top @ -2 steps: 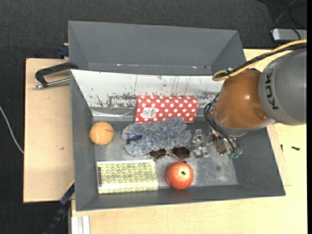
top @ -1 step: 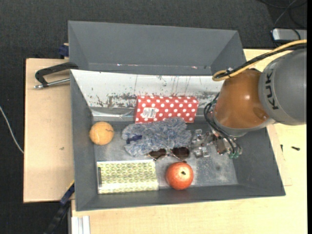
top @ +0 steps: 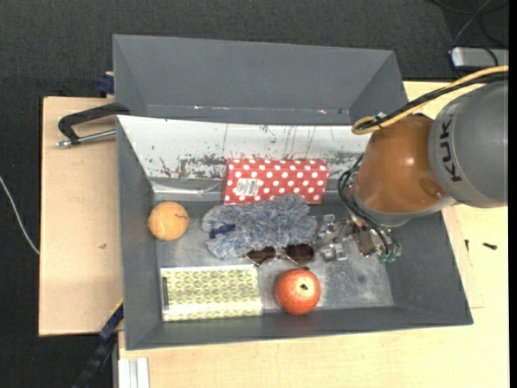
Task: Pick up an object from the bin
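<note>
Carpet [top: 48, 23], dark, surrounds the pale worktop [top: 323, 358] carrying the grey bin [top: 258, 71]. Up-right of the red apple [top: 298, 290], the gripper [top: 355, 241] hangs just beside the sunglasses [top: 281, 255]; whether it is spread or closed cannot be told.

Robotics lab. Industrial arm [top: 472, 148] right of end effector [top: 346, 242], cable [top: 452, 87] on it; grey bin [top: 133, 217] around end effector, apple [top: 298, 291], ball [top: 168, 221], box [top: 275, 182] left of it; dark carpet [top: 48, 39], loose cables [top: 477, 10] outside.

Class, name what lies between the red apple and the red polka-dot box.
In the camera view: brown sunglasses, then a fuzzy blue-grey cloth, between apple and box.
</note>
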`<state>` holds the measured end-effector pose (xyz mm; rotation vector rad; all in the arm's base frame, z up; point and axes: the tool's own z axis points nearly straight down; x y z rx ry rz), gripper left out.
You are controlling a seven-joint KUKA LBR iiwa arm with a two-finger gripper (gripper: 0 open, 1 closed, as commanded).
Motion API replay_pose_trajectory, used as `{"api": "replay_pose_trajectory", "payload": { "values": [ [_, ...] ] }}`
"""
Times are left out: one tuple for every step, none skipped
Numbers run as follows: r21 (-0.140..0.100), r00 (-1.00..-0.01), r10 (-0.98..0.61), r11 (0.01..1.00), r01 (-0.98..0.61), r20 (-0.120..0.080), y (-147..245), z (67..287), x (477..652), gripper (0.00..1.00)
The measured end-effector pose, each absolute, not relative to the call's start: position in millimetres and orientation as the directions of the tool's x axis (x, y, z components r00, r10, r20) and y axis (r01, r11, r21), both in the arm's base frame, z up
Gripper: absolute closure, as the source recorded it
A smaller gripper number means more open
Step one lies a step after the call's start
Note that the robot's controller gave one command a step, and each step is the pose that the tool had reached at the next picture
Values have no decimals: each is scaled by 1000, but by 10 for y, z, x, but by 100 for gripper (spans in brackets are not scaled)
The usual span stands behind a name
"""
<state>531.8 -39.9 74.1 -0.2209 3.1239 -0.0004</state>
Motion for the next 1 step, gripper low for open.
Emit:
{"api": "replay_pose_trajectory", "payload": {
  "values": [
    [-1,-990,-141,990,-141,-10,-399,741,5318,100]
  ]
}}
